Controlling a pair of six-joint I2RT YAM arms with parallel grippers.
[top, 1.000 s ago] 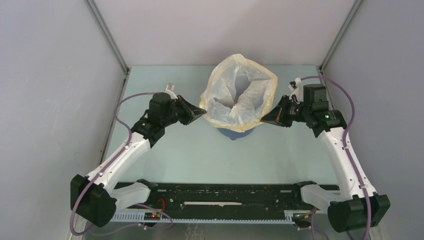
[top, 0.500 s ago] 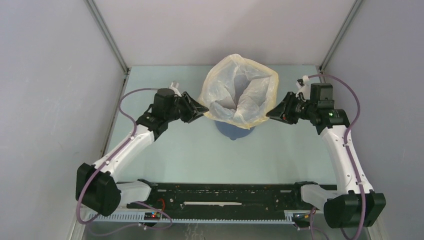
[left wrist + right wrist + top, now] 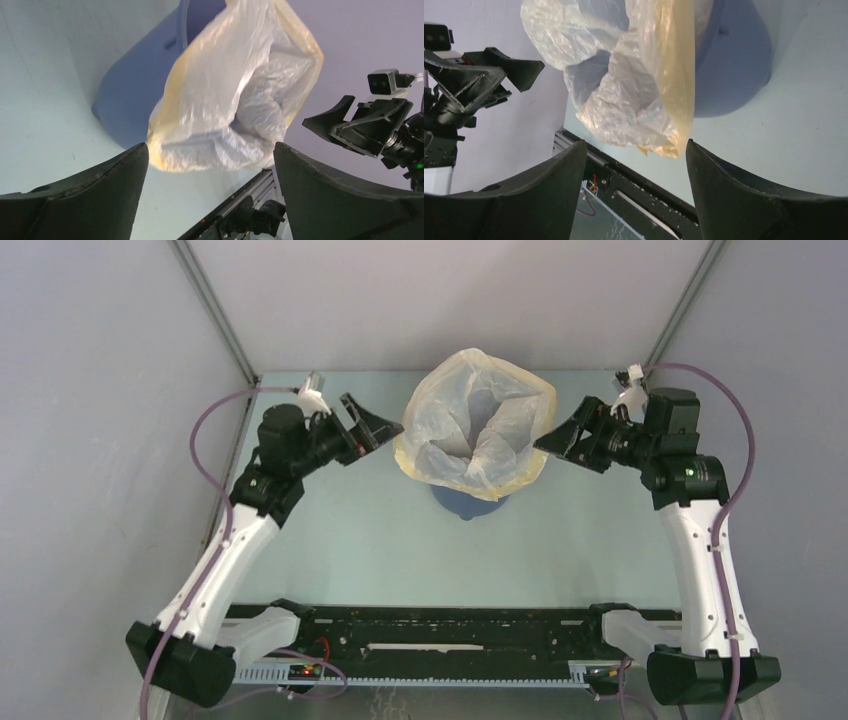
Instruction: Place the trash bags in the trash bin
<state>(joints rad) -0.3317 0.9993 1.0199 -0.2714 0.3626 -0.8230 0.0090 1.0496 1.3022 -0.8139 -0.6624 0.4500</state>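
Note:
The trash bag (image 3: 475, 430), pale, crinkly and yellow-rimmed, stands open-mouthed in the blue trash bin (image 3: 470, 508), of which only the lower front shows below the plastic. My left gripper (image 3: 385, 435) is open just left of the bag's rim, not touching it. My right gripper (image 3: 550, 440) is open just right of the rim, also apart from it. The left wrist view shows the bag (image 3: 235, 100) draped over the bin (image 3: 135, 95) beyond my open left gripper (image 3: 211, 147). The right wrist view shows the bag (image 3: 634, 75) and bin (image 3: 734, 65) past my open right gripper (image 3: 635, 142).
Grey enclosure walls close in on the left, right and back, with metal corner posts (image 3: 215, 310). A black rail (image 3: 440, 630) with both arm bases runs along the near table edge.
Both grippers have opened, let go of the bag's rim and drawn back outward and toward the rear. The bag stays in the bin, its rim slightly slackened.

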